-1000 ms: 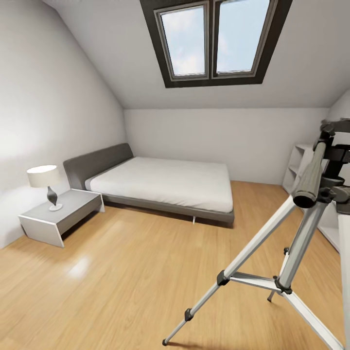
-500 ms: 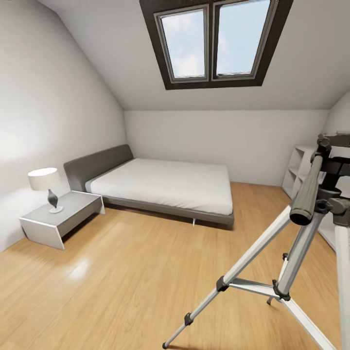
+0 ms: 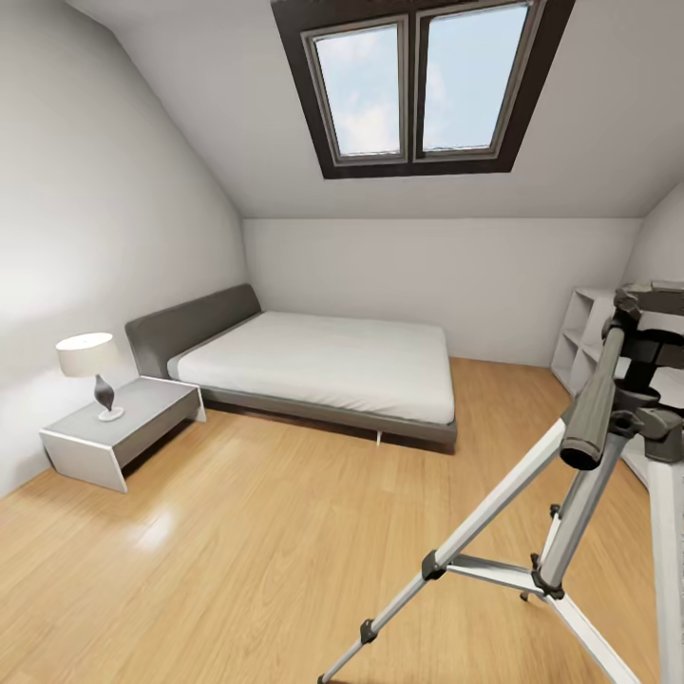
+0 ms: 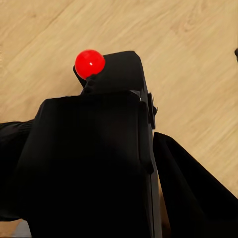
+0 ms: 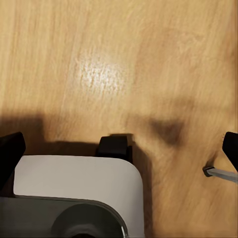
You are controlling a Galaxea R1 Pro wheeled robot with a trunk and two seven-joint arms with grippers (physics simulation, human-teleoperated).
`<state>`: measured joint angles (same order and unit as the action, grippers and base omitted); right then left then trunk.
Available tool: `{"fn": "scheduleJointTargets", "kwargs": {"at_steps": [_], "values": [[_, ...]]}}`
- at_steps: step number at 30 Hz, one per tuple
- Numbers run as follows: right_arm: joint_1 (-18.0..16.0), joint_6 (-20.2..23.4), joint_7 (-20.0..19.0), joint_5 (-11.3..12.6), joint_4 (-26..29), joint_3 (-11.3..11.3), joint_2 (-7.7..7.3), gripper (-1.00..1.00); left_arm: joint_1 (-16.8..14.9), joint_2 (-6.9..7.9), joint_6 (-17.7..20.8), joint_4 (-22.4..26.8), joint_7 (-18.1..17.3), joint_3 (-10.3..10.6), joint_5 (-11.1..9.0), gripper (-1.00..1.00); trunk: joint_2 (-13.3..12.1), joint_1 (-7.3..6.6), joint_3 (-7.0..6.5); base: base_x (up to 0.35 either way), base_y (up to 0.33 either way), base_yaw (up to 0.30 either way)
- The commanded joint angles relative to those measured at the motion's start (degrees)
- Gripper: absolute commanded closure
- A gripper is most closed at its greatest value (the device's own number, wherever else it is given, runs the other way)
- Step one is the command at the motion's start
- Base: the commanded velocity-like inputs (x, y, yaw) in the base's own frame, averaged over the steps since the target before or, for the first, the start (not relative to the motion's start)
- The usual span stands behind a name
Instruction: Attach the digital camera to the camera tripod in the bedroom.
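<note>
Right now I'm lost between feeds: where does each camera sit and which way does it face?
Head view: high on the robot, facing across the bedroom at the bed and camera tripod; no arm visible.
Left wrist view: on the left arm, looking down at the digital camera held in the left hand.
Right wrist view: on the right arm, looking down past the right hand.
All share the wood floor.

Black digital camera between left gripper fingers, above wood floor.
</note>
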<state>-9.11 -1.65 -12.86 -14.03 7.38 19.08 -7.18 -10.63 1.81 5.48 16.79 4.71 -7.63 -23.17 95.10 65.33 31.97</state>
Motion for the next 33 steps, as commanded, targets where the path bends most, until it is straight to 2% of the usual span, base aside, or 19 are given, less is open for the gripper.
{"fn": "scheduleJointTargets", "kwargs": {"at_steps": [1, 5, 10, 18, 23, 26, 31, 33], "values": [[0.0, -0.2, -0.2, -0.6, -0.1, 0.5, 0.01, -1.0, 0.0, 0.01, 0.3, -0.1, 0.1, 0.1, -0.5, 1.0, -0.4, -0.23, -0.13, 0.0, 0.0, 0.0], [0.0, -0.1, -0.2, -0.6, -0.8, 0.4, 0.2, -1.0, 0.0, 0.05, 0.3, -1.4, 0.1, 0.0, -0.8, 1.0, -2.0, -1.11, -0.85, 0.0, 0.0, 0.0], [0.0, -0.3, 0.0, -0.7, -3.4, 0.4, 0.54, -1.0, 0.0, 0.09, 0.2, -5.9, 0.1, -0.3, -1.1, 1.0, -4.0, -2.21, -1.74, 0.0, 0.0, 0.0], [0.0, -0.4, 0.1, -0.7, -5.6, 0.4, 0.77, -1.0, 0.0, 0.22, -4.5, -10.6, 0.1, -0.4, -1.4, 1.0, -7.2, -3.97, -3.18, 0.0, 0.0, 0.0], [0.0, -0.4, 0.1, -1.1, -6.7, 0.4, 0.83, -1.0, 0.0, 0.09, -5.5, -13.7, 0.0, -0.3, -0.9, 1.0, -9.2, -5.06, -4.08, 0.0, 0.0, 0.0], [0.0, -0.4, 0.1, -2.2, -7.8, 0.4, 0.87, -1.0, 0.0, -0.07, -5.8, -14.9, 0.0, -0.2, -0.9, 1.0, -10.4, -5.72, -4.62, 0.0, 0.0, 0.0], [0.1, -0.6, 0.4, -6.2, -9.0, 0.4, 0.96, -1.0, 0.0, -0.31, -5.9, -16.3, 0.0, -0.1, -1.0, 1.0, -12.4, -6.82, -5.51, 0.0, 0.0, 0.0], [0.2, -0.6, 0.5, -7.0, -9.1, 0.4, 0.95, -1.0, 0.0, -0.38, -5.9, -16.4, 0.0, -0.1, -1.0, 1.0, -13.2, -7.26, -5.87, 0.0, 0.0, 0.0]]}}
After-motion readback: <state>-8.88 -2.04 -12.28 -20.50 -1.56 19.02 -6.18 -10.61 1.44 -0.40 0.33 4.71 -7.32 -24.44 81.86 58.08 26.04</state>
